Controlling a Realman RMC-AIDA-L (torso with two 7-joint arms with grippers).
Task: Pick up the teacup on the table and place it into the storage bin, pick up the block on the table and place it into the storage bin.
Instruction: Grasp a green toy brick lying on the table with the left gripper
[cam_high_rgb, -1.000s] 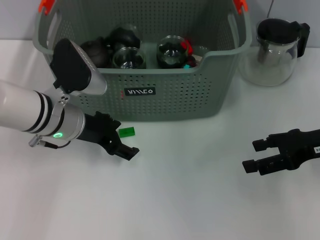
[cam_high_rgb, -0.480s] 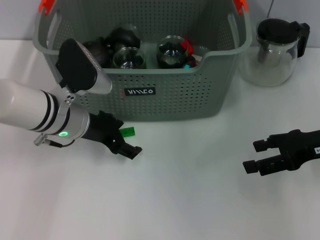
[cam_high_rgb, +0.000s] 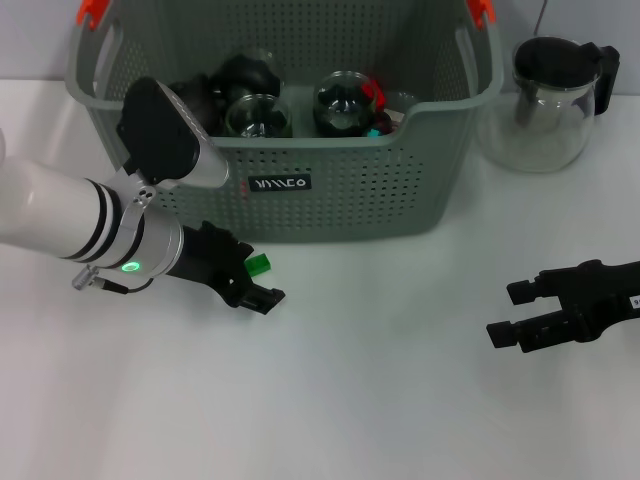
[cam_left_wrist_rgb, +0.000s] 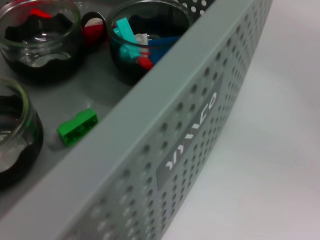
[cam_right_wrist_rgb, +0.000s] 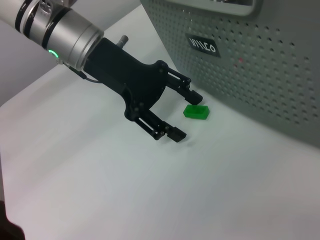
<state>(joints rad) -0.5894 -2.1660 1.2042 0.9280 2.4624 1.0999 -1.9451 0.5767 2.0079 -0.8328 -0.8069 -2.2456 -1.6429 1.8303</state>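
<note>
Left gripper, its fingers spread, sits low beside the green block lying on the table just near of the storage bin, so I judge the block pickup underway, needing the fingers to straddle and close while my right gripper idles open, far right.

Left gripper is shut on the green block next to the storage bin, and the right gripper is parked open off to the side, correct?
Not quite. The left gripper is open, not shut on the green block: the right wrist view shows the block lying on the table beside one fingertip, ungripped, next to the storage bin. The right gripper is parked open to the side.
</note>
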